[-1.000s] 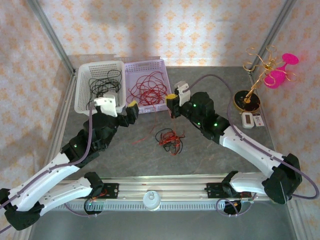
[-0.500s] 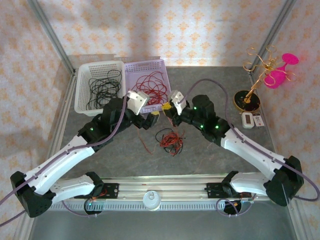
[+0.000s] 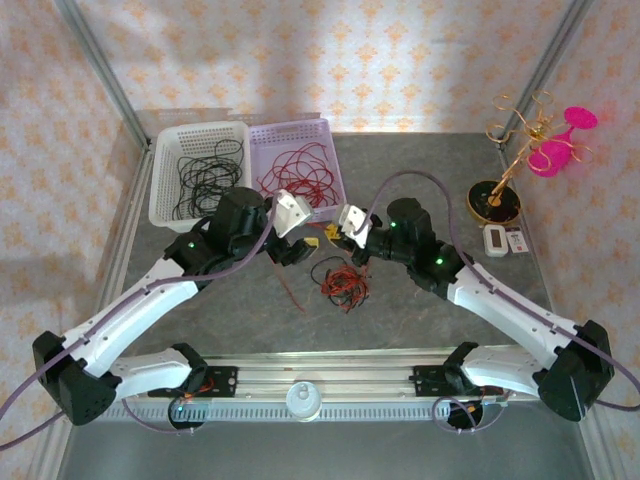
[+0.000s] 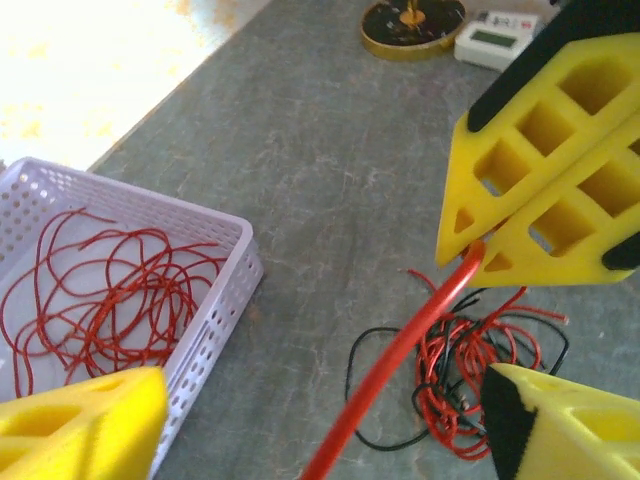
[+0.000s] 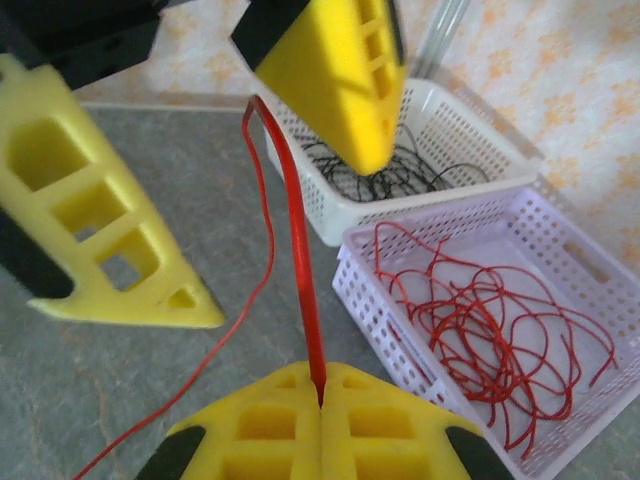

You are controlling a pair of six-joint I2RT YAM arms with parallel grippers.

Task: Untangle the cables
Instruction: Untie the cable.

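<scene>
**Grey surface, baskets far, tangle at centre**

On the grey surface [image 3: 400, 320], a white basket [image 3: 165, 190] and a lilac basket [image 3: 335, 165] stand side by side at eleven o'clock. A tangle of cables [image 3: 340, 282] lies at centre. At two o'clock stands a gold stand [image 3: 493, 200], with a small white device [image 3: 497, 239] just beside it.

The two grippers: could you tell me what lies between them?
A red cable, pinched by the right gripper, crosses the open left gripper's gap; left wrist view.

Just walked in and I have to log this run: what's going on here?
The right gripper is shut on one red cable. The left gripper is open, its fingers either side of that strand. A red-and-black tangle lies on the table below them. Black cables sit in the white basket, red ones in the lilac basket.
</scene>
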